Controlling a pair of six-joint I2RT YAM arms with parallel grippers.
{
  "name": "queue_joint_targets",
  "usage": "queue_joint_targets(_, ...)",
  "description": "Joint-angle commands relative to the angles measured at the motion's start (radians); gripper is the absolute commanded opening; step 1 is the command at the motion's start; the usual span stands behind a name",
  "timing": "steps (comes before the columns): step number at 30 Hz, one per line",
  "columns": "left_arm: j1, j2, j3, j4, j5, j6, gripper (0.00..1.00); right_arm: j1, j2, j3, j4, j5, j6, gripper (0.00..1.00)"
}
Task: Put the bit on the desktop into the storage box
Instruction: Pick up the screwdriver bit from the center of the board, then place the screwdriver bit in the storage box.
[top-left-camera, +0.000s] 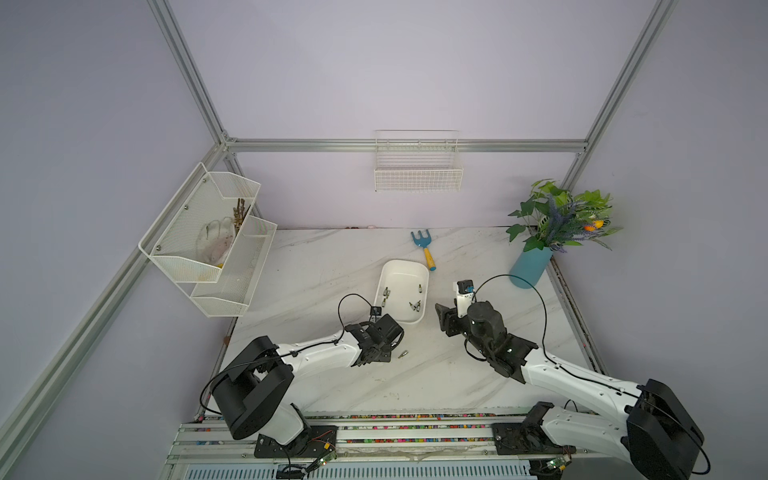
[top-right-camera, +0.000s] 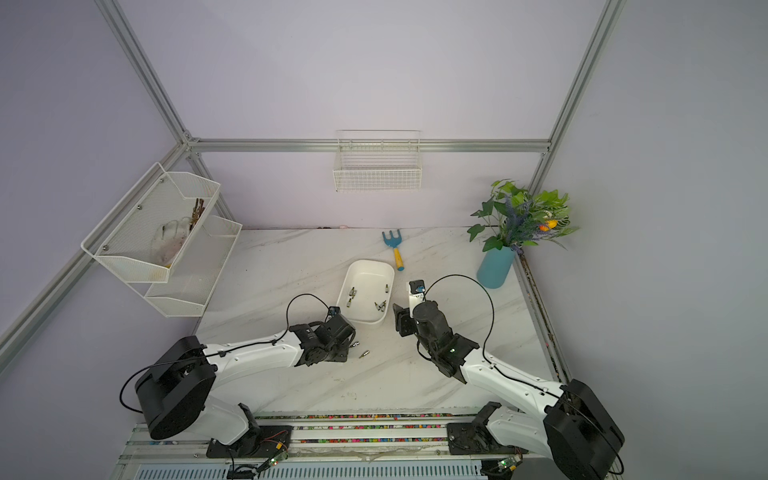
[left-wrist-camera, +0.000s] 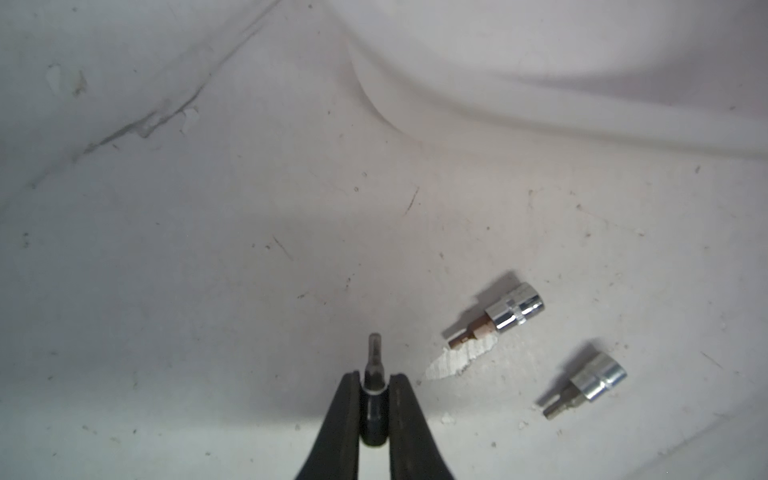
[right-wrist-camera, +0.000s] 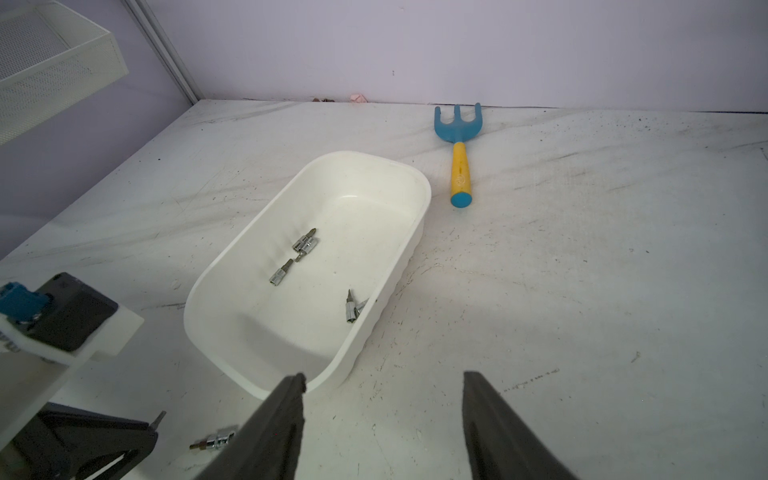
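Observation:
My left gripper is shut on a small metal bit, whose tip sticks out past the fingertips, low over the white marble desktop. Two more chrome bits lie on the desktop beside it; in both top views one bit shows just right of the left gripper. The white storage box stands just beyond, with several bits inside. My right gripper hangs open and empty by the box's near right corner.
A blue and yellow hand rake lies behind the box. A blue vase with plants stands at the right edge. A white mesh rack hangs on the left, a wire basket on the back wall.

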Motion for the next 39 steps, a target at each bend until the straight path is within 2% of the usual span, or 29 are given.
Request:
queue_joint_targets(1, 0.000, -0.068, 0.064, -0.020, -0.035, 0.020, 0.16, -0.005, -0.010, -0.014, 0.026, 0.011, -0.001, 0.64)
queue_joint_targets(9, 0.036, -0.050, 0.228, 0.004, -0.046, 0.139, 0.17, -0.004, -0.013, -0.016, 0.027, 0.007, -0.001, 0.64)
queue_joint_targets(17, 0.120, 0.111, 0.372, 0.117, 0.029, 0.246, 0.16, -0.004, -0.022, -0.020, 0.030, 0.010, -0.004, 0.64)
queue_joint_targets(28, 0.197, 0.292, 0.478, 0.224, 0.112, 0.291, 0.17, -0.005, -0.022, -0.021, 0.032, -0.015, -0.019, 0.64)
queue_joint_targets(29, 0.202, 0.299, 0.482, 0.226, 0.123, 0.294, 0.20, -0.004, -0.022, -0.021, 0.033, -0.022, -0.023, 0.64)
queue_joint_targets(34, 0.218, 0.296, 0.479, 0.227, 0.153, 0.297, 0.52, -0.004, -0.015, -0.021, 0.042, -0.060, -0.041, 0.64)
queue_joint_targets(39, 0.219, 0.201, 0.416, 0.226, 0.177, 0.313, 0.68, -0.004, -0.005, -0.016, 0.039, -0.063, -0.041, 0.64)
